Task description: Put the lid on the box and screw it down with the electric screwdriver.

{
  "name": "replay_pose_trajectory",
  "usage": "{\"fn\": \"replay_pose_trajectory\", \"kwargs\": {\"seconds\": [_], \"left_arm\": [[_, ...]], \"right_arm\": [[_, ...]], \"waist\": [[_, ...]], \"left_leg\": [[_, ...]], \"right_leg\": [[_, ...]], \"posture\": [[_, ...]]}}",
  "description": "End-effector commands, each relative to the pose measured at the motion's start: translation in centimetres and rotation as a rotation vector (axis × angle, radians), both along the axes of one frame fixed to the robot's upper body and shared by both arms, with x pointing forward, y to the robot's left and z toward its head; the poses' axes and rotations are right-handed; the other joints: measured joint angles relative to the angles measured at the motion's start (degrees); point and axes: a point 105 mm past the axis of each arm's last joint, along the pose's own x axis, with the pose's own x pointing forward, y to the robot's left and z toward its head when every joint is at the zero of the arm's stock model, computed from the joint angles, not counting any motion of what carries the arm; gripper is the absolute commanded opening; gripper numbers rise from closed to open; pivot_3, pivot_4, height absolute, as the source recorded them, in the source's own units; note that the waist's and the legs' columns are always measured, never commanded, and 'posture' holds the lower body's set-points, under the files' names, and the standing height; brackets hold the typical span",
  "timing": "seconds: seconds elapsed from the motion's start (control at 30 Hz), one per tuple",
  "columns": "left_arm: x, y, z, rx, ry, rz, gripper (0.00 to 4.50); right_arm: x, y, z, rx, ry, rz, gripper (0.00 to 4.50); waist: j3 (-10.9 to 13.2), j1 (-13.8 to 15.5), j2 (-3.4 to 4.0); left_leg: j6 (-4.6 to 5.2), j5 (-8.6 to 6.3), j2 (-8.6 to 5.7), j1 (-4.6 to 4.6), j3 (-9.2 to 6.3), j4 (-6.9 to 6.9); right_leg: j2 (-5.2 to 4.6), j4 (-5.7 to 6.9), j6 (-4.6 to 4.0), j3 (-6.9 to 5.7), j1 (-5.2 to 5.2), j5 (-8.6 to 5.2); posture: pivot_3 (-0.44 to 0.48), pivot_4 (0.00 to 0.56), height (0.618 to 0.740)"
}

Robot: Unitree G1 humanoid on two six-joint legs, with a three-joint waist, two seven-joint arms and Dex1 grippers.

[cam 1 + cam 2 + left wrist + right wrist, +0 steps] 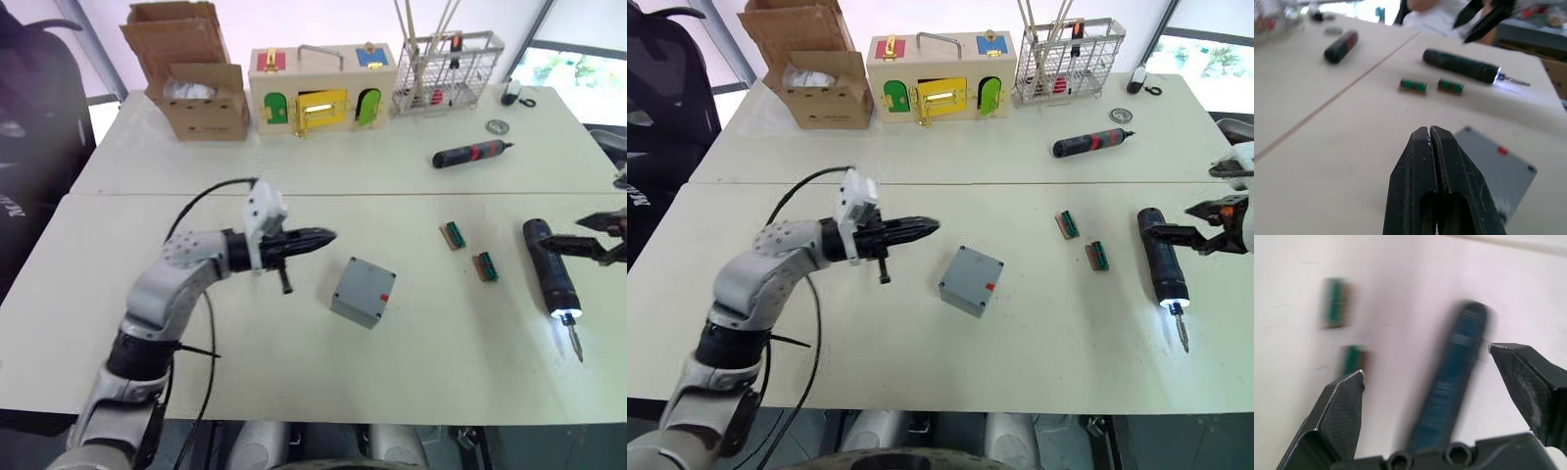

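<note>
Two jaws mattered: your right gripper (1440, 382) stood wide open above the screwdriver (550, 267), lying at the right of the surface. It looked rigid, heavy; you should have gripped mid-barrel. Your left gripper (921, 227) was closed, empty, left of the box (971, 280).

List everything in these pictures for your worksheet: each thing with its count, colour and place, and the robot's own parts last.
box: 1, grey with a red mark, lid on, table centre.
electric screwdriver: 1, black, tip lit, lying at the right.
small connectors: 2, green and brown, between box and electric screwdriver.
small screwdriver: 1, black and red, far table.
cardboard box: 1, brown, open, far left.
wooden box: 1, pale with coloured doors, far centre.
wire rack: 1, grey, far right.
left gripper: black, shut, left of the box.
right gripper: black, open over the electric screwdriver.
</note>
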Motion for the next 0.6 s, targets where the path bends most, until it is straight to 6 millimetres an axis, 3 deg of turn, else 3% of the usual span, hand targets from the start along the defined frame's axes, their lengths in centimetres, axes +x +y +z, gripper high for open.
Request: {"fn": "replay_pose_trajectory", "kwargs": {"seconds": [0.03,0.13,0.23,0.4,0.6], "left_arm": [[-1.1,1.9,-0.3,0.009,0.051,0.03,0.0],[-3.0,4.3,-3.2,0.11,0.159,0.055,0.0],[-3.9,5.3,-4.3,0.141,0.214,0.067,0.0],[-4.0,5.7,-5.4,0.144,0.258,0.098,0.0],[-3.2,5.3,-5.2,0.072,0.288,0.143,0.0]], "right_arm": [[-2.5,3.9,0.2,0.086,-0.053,0.124,4.48],[-5.9,6.9,-3.0,0.22,0.022,0.146,4.48],[-7.4,8.3,-4.7,0.272,0.069,0.141,4.48],[-7.5,9.6,-7.4,0.292,0.092,0.107,4.48],[-6.4,10.0,-8.1,0.266,0.043,0.076,4.48]], "waist": [[-0.04,0.18,-0.09],[-0.06,1.06,-0.17],[-0.06,1.77,-0.15],[-0.23,1.77,-0.47],[-0.23,1.41,-0.47]], "left_leg": [[0.0,0.0,0.02,0.03,-0.01,0.04],[-0.01,-0.01,-0.01,0.1,-0.06,0.09],[0.0,-0.03,-0.06,0.11,-0.06,0.08],[0.33,-0.23,-0.05,0.23,-0.08,0.13],[0.08,-0.07,-0.06,0.21,-0.05,0.04]], "right_leg": [[0.0,0.02,0.0,0.01,0.03,0.0],[-0.02,0.01,-0.01,0.06,0.13,0.0],[-0.08,0.01,-0.05,0.12,0.13,-0.01],[-0.09,-0.01,-0.34,0.13,0.16,-0.08],[-0.06,0.02,-0.27,0.13,0.15,-0.04]], "posture": [[0.0,0.15,0.694],[0.0,0.15,0.694],[0.0,0.15,0.694],[0.0,0.15,0.694],[0.0,0.15,0.694]]}}
